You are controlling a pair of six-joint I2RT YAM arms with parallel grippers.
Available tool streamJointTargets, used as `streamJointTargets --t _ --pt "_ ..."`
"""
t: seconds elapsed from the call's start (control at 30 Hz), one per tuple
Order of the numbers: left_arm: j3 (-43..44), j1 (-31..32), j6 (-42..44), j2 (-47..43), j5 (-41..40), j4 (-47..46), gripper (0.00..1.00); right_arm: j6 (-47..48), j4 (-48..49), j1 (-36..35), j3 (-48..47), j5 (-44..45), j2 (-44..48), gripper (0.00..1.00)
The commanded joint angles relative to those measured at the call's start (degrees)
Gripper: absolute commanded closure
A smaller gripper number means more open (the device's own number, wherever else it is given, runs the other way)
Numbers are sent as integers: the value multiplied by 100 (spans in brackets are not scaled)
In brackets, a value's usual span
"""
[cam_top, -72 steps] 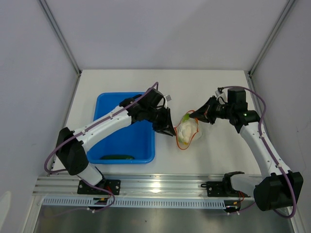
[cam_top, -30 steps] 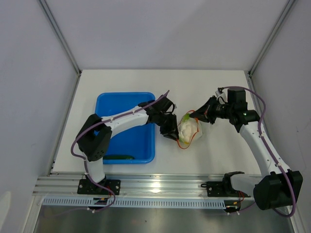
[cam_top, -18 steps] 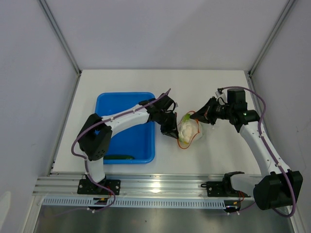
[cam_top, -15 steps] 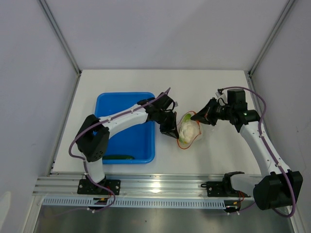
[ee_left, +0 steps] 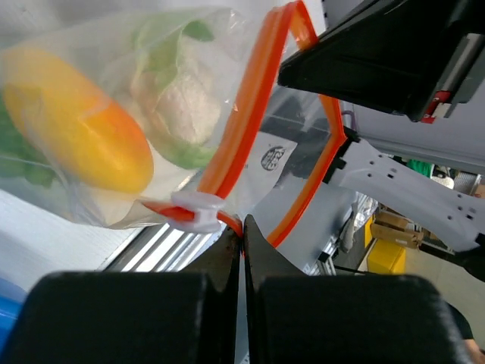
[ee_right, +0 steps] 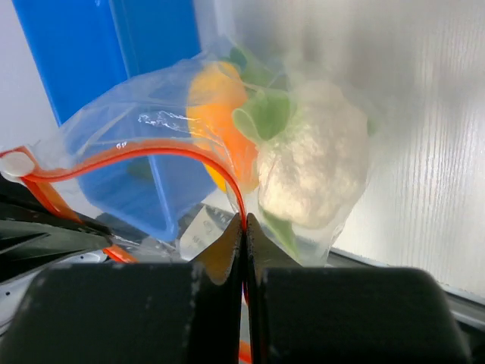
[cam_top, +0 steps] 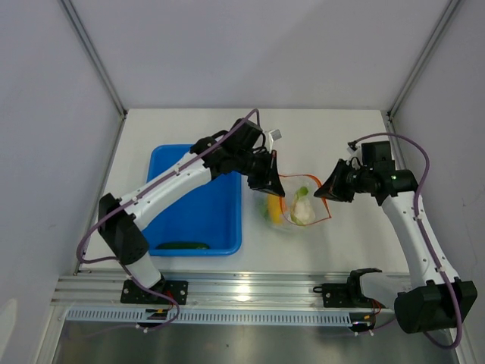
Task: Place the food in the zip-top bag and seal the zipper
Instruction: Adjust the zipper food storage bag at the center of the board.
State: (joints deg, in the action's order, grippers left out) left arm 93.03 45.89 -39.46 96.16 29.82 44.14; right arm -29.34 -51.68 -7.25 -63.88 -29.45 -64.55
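The clear zip-top bag (cam_top: 295,208) hangs between my two grippers above the table, mouth open upward. Inside are the orange-yellow fruit (ee_left: 72,121), the white-and-green cabbage (ee_right: 314,163) and some green, likely the grapes (ee_left: 15,148). My left gripper (cam_top: 267,180) is shut on the orange-red zipper strip (ee_left: 250,114) at its left end, beside the white slider (ee_left: 198,210). My right gripper (cam_top: 327,189) is shut on the strip's right end (ee_right: 189,155). The dark green cucumber (cam_top: 182,245) lies in the blue tray.
The blue tray (cam_top: 193,155) sits left of the bag, under my left arm. White walls and metal posts enclose the table; a metal rail runs along the near edge.
Both grippers have lifted the bag off the table and pulled its mouth apart. The right gripper moved right; the bag now hangs upright with the food at its bottom.
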Motion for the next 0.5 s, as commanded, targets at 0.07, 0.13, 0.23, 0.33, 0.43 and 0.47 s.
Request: streamJointTargets --t 0.07,0.13,0.23,0.33,0.43,0.47 --pt "365 -1 -105 -247 358 77 100 218 -474 -84 -599 45 321 100" --pt "312 -10 -97 -177 261 156 99 227 -448 -93 -600 106 347 100" --pt "154 -80 -149 34 331 262 99 254 -431 -84 -345 168 338 100" --pt "101 -107 -141 114 279 332 99 219 -387 -93 -152 220 426 100" --pt "162 -107 -123 -131 86 131 99 227 -509 -93 -247 413 549 100" --pt "215 -115 -114 -185 15 130 100 236 -544 -93 -309 449 593 100"
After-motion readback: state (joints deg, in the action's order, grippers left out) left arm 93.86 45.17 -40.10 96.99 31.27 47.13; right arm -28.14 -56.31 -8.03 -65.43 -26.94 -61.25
